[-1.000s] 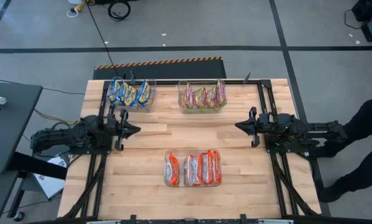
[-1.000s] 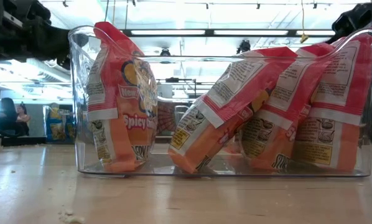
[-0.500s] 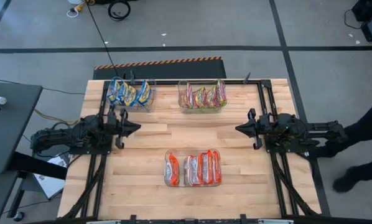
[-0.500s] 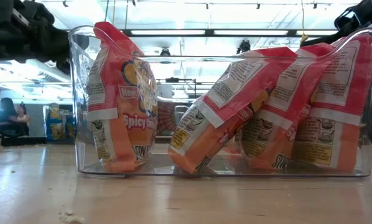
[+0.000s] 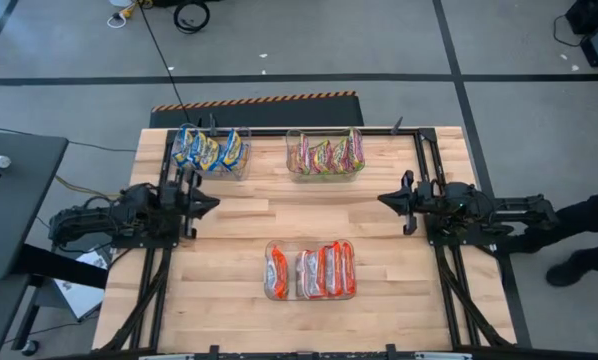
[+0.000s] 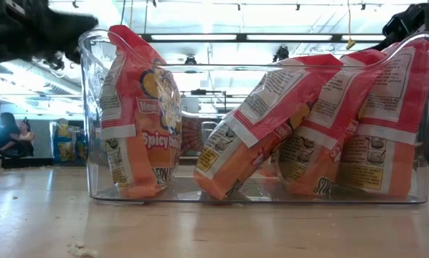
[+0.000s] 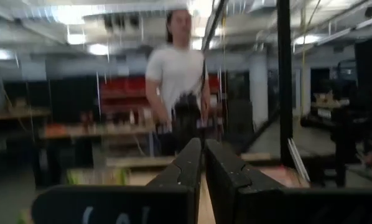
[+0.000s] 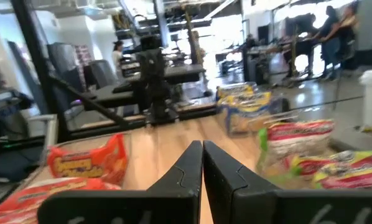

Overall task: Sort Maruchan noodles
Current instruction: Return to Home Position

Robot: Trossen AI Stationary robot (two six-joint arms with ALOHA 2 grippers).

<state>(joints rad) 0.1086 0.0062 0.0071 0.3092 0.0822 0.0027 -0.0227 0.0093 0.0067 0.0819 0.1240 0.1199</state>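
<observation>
The red/orange noodle packets [image 5: 311, 269] stand on edge in a clear bin near the table's near edge, close up in the low view [image 6: 272, 136]. Blue-yellow packets [image 5: 209, 149] fill a bin at the far left; green/pink packets [image 5: 326, 155] fill a bin at the far middle. My left gripper [image 5: 211, 203] hovers at the table's left side, shut and empty [image 7: 203, 163]. My right gripper [image 5: 383, 202] hovers at the table's right side, shut and empty [image 8: 202, 165].
Bare wood lies between the two grippers and the three bins [image 5: 299, 215]. Black frame rails run along both table sides [image 5: 431, 180]. A person's legs show on the floor to the right [image 5: 589, 225]. The same person stands beyond the table in the left wrist view [image 7: 176, 74].
My left arm has risen a little and turned at the wrist. The person on the right has walked farther off. The packets and bins have stayed put.
</observation>
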